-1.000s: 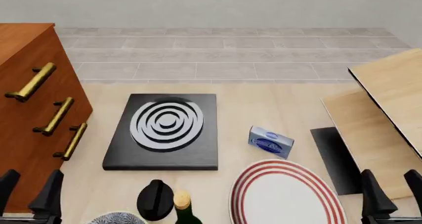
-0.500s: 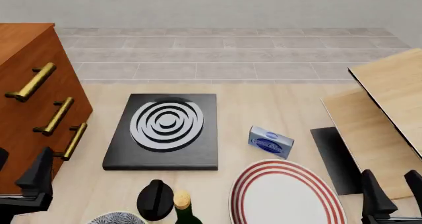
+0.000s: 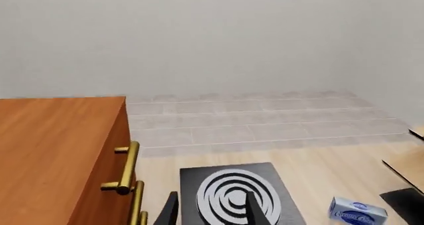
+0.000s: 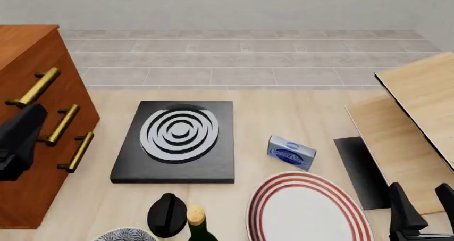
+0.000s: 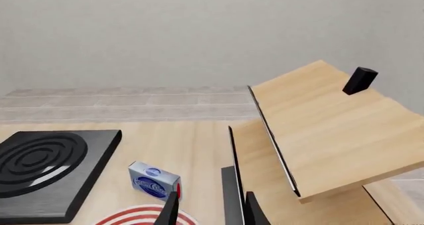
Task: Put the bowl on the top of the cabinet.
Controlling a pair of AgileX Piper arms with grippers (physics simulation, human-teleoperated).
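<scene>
Speckled bowl (image 4: 126,234), apparently table-level, near reddish-brown cabinet (image 4: 28,60).

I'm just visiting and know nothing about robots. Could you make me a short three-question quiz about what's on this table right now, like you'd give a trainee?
1. True or false: the bowl already sits on top of the cabinet.
2. Which lies nearest the small blue box?
A. the red-ringed plate
B. the cabinet's brass handles
C. the bottle's cork
3. Fill in: the black slab carries a pattern of silver ____.

Key
1. False. Only its speckled rim shows at the near table edge, beside a dark round object.
2. A.
3. Rings. They are concentric, near the slab's middle.
</scene>
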